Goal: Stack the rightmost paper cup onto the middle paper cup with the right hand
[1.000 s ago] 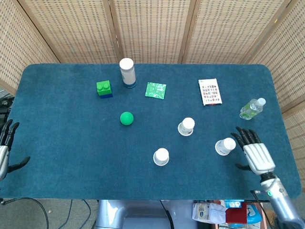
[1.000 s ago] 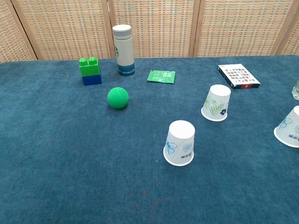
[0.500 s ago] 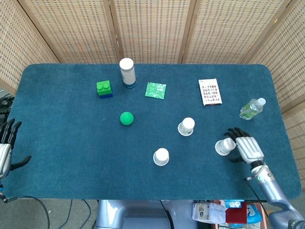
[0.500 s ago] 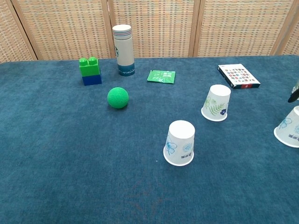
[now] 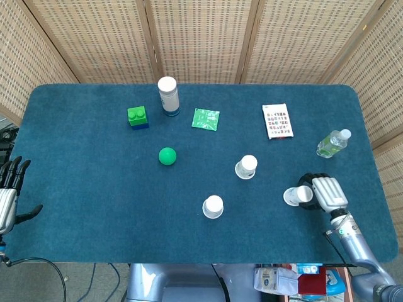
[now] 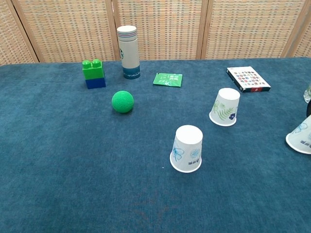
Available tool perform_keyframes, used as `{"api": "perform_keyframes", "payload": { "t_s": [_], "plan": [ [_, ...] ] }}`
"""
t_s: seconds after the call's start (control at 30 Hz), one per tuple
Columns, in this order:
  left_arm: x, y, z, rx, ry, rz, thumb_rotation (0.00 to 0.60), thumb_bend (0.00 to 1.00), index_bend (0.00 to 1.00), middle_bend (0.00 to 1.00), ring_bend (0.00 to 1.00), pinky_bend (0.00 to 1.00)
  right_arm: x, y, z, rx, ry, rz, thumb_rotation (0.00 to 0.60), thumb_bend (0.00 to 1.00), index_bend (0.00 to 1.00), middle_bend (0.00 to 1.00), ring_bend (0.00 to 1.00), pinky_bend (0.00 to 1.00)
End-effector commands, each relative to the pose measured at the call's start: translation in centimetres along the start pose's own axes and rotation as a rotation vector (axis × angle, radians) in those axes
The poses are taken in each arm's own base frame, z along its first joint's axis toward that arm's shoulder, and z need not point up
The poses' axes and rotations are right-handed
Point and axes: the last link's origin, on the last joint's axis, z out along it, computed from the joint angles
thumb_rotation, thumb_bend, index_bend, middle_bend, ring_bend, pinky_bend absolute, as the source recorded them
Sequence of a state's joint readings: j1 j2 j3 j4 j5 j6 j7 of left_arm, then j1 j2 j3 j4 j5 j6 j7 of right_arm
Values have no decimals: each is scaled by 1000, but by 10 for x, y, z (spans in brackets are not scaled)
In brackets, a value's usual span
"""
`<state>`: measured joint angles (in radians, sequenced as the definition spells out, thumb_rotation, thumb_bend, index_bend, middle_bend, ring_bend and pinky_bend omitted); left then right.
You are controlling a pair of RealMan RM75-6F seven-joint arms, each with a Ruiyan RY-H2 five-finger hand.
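Three white paper cups stand upside down on the blue table. The rightmost cup leans a little, and my right hand grips it from the right, fingers curled around its side. The middle cup is up and to the left of it, with a leaf print. The leftmost cup is nearest the front edge. My left hand hangs off the table's left edge, holding nothing, fingers apart. In the chest view the right hand is almost entirely out of frame.
A clear plastic bottle lies behind the right hand. A card box, a green packet, a white canister, a green-and-blue block and a green ball sit farther back and left.
My right hand has moved left onto the rightmost cup and curled its fingers around it. The cup now leans slightly. The left hand has barely moved.
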<state>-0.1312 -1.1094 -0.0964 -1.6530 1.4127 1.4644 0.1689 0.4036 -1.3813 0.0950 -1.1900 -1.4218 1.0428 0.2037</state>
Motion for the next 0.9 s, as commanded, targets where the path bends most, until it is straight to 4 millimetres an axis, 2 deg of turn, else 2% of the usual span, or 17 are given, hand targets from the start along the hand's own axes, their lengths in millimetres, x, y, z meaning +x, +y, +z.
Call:
{"api": "perform_keyframes", "payload": {
  "t_s": [0.03, 0.17, 0.2, 0.3, 0.4, 0.5, 0.7, 0.9],
  "plan": [
    [0, 0, 0, 0, -1, -1, 600, 182, 0, 0, 0, 0, 7, -6, -2, 30, 19, 31, 600, 326, 491, 463, 381, 331],
    [0, -1, 1, 1, -2, -1, 600, 182, 0, 0, 0, 0, 23, -19, -4, 83, 46, 55, 600, 325, 491, 463, 381, 331],
    [0, 0, 2, 1, -4, -1, 600, 183, 0, 0, 0, 0, 34, -29, -2, 118, 74, 51, 600, 325, 491, 463, 381, 331],
    [0, 0, 2, 2, -7, 0, 600, 183, 0, 0, 0, 0, 48, -43, 2, 152, 92, 59, 600, 325, 491, 463, 381, 331],
    [-2, -1, 4, 4, -15, -1, 600, 183, 0, 0, 0, 0, 72, -75, 19, 200, 80, 86, 600, 324, 491, 462, 381, 331],
    [-2, -2, 5, 9, -17, -5, 600, 182, 0, 0, 0, 0, 86, -91, 36, 203, 69, 44, 600, 325, 491, 462, 381, 331],
    [-2, -5, 7, 24, -14, -7, 600, 182, 0, 0, 0, 0, 104, -126, 60, 212, 90, -20, 600, 328, 491, 458, 381, 331],
    [-4, -5, 9, 24, -28, -7, 600, 182, 0, 0, 0, 0, 107, -140, 72, 189, 83, -48, 600, 337, 491, 456, 381, 331]
  ]
}}
